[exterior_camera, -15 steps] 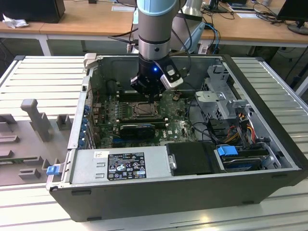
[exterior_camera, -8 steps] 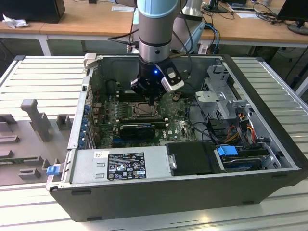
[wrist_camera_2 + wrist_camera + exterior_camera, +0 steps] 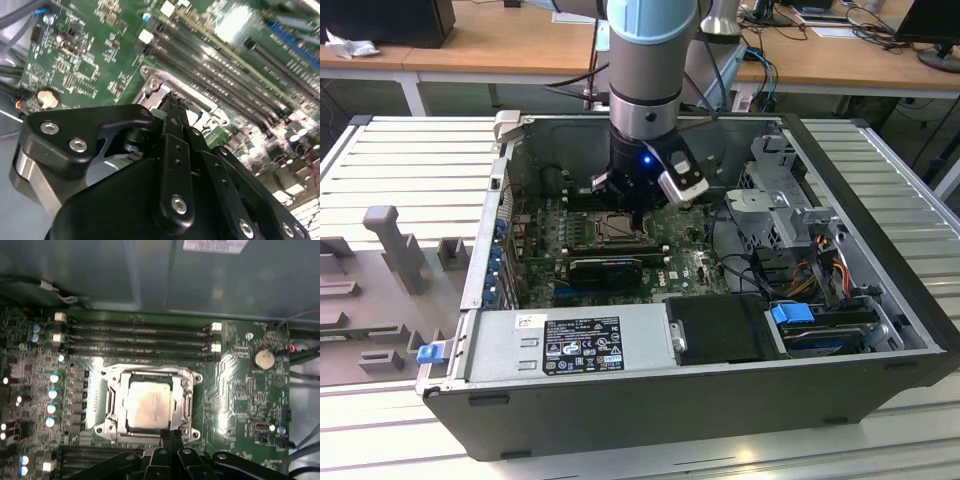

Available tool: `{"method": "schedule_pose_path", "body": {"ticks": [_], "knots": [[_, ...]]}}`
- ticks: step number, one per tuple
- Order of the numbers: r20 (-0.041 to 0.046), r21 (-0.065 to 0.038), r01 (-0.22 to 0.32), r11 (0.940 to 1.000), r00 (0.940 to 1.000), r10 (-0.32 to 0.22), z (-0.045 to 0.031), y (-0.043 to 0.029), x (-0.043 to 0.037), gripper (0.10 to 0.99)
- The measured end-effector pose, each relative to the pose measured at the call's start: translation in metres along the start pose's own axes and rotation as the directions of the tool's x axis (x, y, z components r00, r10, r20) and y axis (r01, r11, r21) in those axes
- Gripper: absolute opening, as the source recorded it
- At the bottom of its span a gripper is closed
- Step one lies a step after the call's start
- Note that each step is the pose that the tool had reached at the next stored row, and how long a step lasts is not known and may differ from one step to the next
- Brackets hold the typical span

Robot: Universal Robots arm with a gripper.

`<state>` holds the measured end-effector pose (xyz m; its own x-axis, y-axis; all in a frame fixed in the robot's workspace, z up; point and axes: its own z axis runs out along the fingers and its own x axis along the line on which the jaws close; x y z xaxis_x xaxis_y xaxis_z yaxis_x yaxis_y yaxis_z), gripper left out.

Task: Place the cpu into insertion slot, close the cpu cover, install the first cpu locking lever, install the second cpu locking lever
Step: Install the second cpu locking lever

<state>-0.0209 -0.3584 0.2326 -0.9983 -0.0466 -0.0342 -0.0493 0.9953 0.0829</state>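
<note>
In the first wrist view the black gripper [image 3: 171, 436] hangs nearest, its two fingertips pressed together at the near edge of the cpu cover [image 3: 114, 402], one steel frame lying shut. Through its window shows one cpu [image 3: 148, 406], a flat square with a pale brushed-metal top, seated in the insertion slot [image 3: 132, 382]. Beyond run four long narrow memory slots [image 3: 135, 337] on the green motherboard [image 3: 240, 390]; one round coin cell [image 3: 263, 358] sits off to the side
</note>
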Motion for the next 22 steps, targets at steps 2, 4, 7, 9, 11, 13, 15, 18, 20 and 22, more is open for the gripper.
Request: {"method": "schedule_pose_path", "body": {"ticks": [2, 4, 7, 9, 11, 13, 15, 18, 20, 22], "knots": [[-0.0084, 0.000, -0.001, 1.0000, 1.0000, 0.001, -0.0002, -0.0031, 0.0001, 0.106], [-0.0133, -0.001, -0.001, 1.0000, 0.9999, 0.001, -0.0007, -0.0038, 0.0001, 0.106], [-0.0146, -0.001, -0.001, 1.0000, 0.9999, 0.001, -0.0011, -0.0082, 0.0005, 0.106], [-0.0198, -0.007, -0.002, 1.0000, 0.9998, 0.002, -0.0015, -0.0129, 0.0009, 0.106], [-0.0314, -0.028, -0.004, 0.9996, 0.9995, 0.003, -0.0016, -0.0149, 0.0011, 0.106], [-0.0331, -0.050, -0.002, 0.9988, 0.9995, 0.000, -0.0006, -0.0157, 0.0086, 0.106], [-0.0342, -0.049, 0.001, 0.9988, 0.9994, -0.002, 0.0002, -0.0157, 0.0138, 0.106], [-0.0373, -0.050, 0.007, 0.9987, 0.9993, -0.009, 0.0054, -0.0161, 0.0173, 0.106], [-0.0373, -0.053, 0.008, 0.9986, 0.9993, -0.010, 0.0066, -0.0188, 0.0175, 0.106], [-0.0372, -0.053, 0.008, 0.9986, 0.9993, -0.009, 0.0063, -0.0214, 0.0182, 0.106]]}}
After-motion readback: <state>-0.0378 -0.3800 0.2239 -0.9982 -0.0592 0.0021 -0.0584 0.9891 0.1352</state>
